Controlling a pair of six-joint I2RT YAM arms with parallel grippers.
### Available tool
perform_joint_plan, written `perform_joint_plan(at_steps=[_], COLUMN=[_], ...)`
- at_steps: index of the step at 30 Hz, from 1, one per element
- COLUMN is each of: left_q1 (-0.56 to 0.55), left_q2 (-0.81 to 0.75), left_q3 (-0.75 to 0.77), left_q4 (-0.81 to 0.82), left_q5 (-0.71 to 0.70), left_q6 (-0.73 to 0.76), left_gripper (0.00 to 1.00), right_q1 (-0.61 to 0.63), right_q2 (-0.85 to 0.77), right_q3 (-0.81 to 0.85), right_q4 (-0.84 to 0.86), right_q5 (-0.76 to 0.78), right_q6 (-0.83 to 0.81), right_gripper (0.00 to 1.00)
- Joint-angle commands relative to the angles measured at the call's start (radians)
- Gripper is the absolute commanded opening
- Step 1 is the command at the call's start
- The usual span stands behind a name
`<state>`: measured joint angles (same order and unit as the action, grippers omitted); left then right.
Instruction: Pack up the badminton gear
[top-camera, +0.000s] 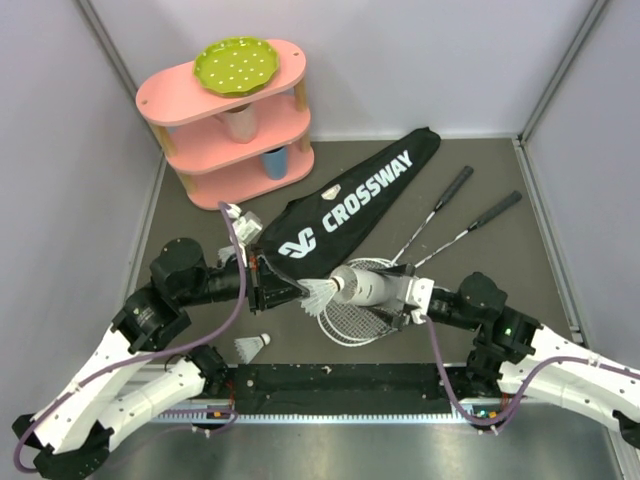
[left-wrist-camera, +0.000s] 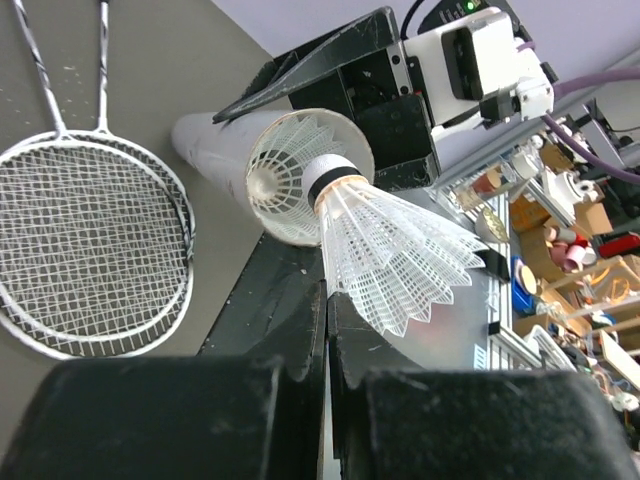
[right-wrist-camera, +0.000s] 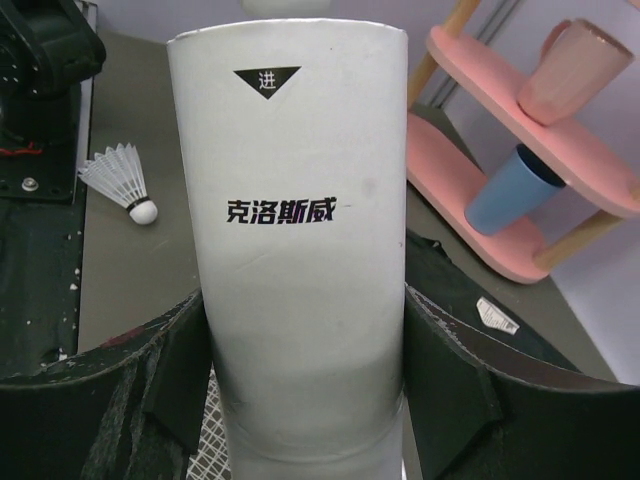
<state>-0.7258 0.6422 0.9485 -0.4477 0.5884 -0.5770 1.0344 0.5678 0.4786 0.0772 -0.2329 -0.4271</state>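
Note:
My left gripper is shut on the skirt of a white plastic shuttlecock. In the left wrist view that shuttlecock has its cork end at the open mouth of the white tube, with another shuttlecock inside. My right gripper is shut on the tube and holds it level above the racket heads; in the right wrist view the fingers clamp both sides of the tube. Two silver rackets lie on the table. The black CROSSWAY bag lies behind. A loose shuttlecock lies near the front.
The pink three-tier shelf stands at the back left with a green dotted plate on top and a pink cup and a blue cup on lower tiers. Grey walls close in on the left, the back and the right.

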Motion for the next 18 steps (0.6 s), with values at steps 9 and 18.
perform_joint_plan(at_steps=[9, 18], left_q1=[0.005, 0.005], left_q2=[0.204, 0.321], left_q3=[0.078, 0.203], left_q4=[0.034, -0.152], left_q5=[0.171, 0.062], left_q6=[-0.018, 0.065], left_gripper=[0.00, 0.43], right_q1=[0.010, 0.010], right_q2=[-0.014, 0.000], right_q3=[0.060, 0.040], right_q4=[0.029, 0.064], right_q5=[-0.095, -0.094], right_q6=[-0.052, -0.050], right_gripper=[0.18, 0.17])
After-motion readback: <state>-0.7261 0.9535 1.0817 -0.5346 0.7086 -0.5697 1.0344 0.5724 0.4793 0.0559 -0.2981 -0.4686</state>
